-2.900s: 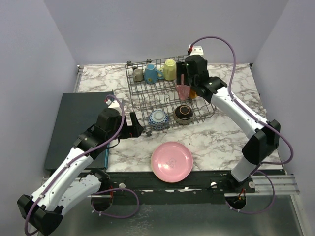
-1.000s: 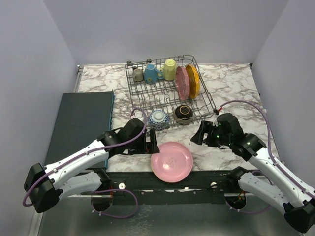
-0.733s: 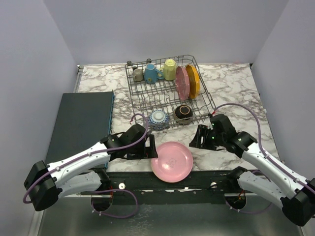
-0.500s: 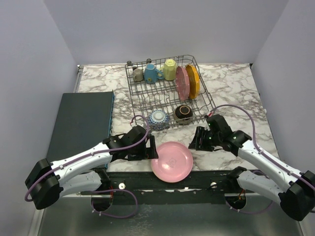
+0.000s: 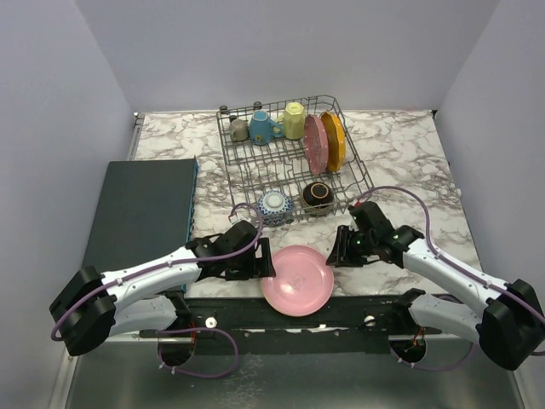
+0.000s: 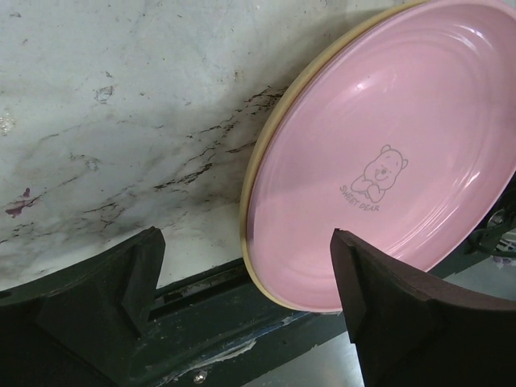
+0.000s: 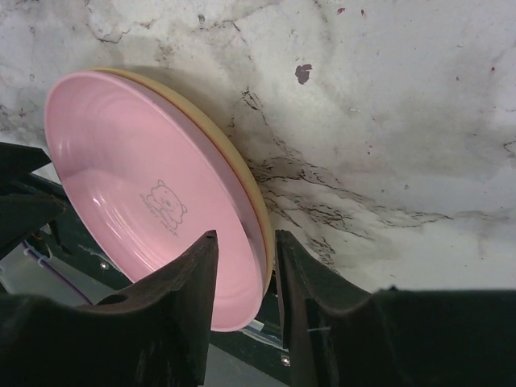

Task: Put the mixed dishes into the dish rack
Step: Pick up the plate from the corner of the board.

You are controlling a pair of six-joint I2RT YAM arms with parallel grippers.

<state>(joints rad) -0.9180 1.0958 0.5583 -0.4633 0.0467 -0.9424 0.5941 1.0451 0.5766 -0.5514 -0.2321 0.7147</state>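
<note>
Since the pink plate [image 5: 296, 279] overhangs the table [image 5: 400, 162]'s near edge, your left gripper [image 5: 263, 260] gapes wide at its left rim — the right gripper [image 7: 246, 266] straddles the right rim, pinch unclear.

We look down over the whole table [image 5: 400, 153] from high behind its 6 o'clock edge; each wrist camera sits close, facing down past its fingers [image 6: 89, 306]; both share the pink plate [image 5: 296, 279], at 3 o'clock left, 9 o'clock right.
</note>
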